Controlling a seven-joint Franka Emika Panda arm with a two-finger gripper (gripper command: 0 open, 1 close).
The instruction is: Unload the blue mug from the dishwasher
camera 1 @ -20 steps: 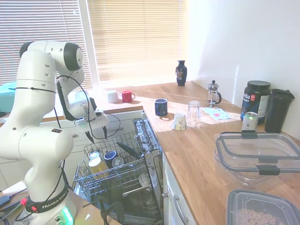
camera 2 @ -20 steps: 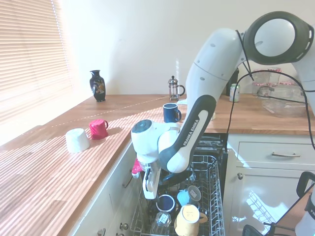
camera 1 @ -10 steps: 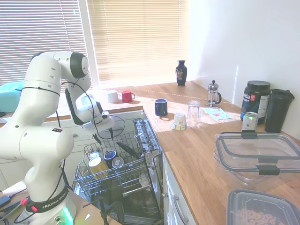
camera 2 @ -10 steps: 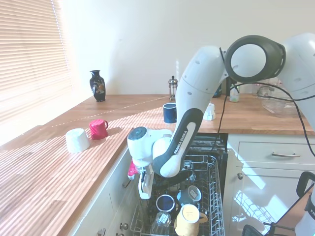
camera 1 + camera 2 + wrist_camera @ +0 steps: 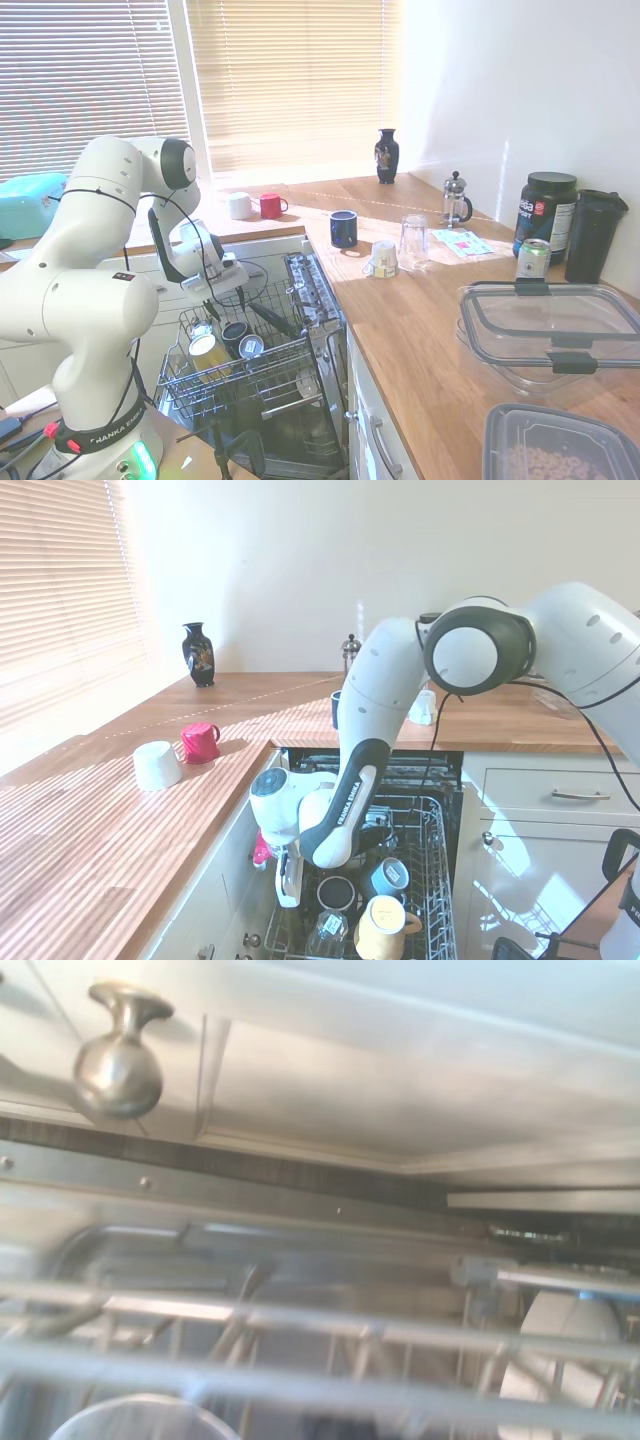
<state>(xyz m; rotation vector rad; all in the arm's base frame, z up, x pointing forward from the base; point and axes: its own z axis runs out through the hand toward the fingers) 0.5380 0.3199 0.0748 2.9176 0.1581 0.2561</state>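
The blue mug [image 5: 235, 333], very dark and glossy, stands upside down in the grey wire rack [image 5: 285, 385] of the open dishwasher; the second exterior view shows the blue mug [image 5: 338, 892] among other cups in the rack [image 5: 440, 870]. My gripper [image 5: 224, 305] hangs just above the rack's back edge, close over the mug, open and holding nothing. The wrist view is blurred and shows rack wires [image 5: 330, 1325] and the cabinet front.
A yellow mug [image 5: 381, 926], a light-blue cup [image 5: 386, 875] and a glass [image 5: 325, 932] share the rack. On the counter stand a cobalt mug [image 5: 343, 229], red mug [image 5: 270, 205], white mug [image 5: 239, 205], vase [image 5: 387, 155] and plastic containers [image 5: 550, 330].
The arm has lowered and swung the gripper down from higher up to just over the rack, nearer the dark mug. The fingers stayed open.
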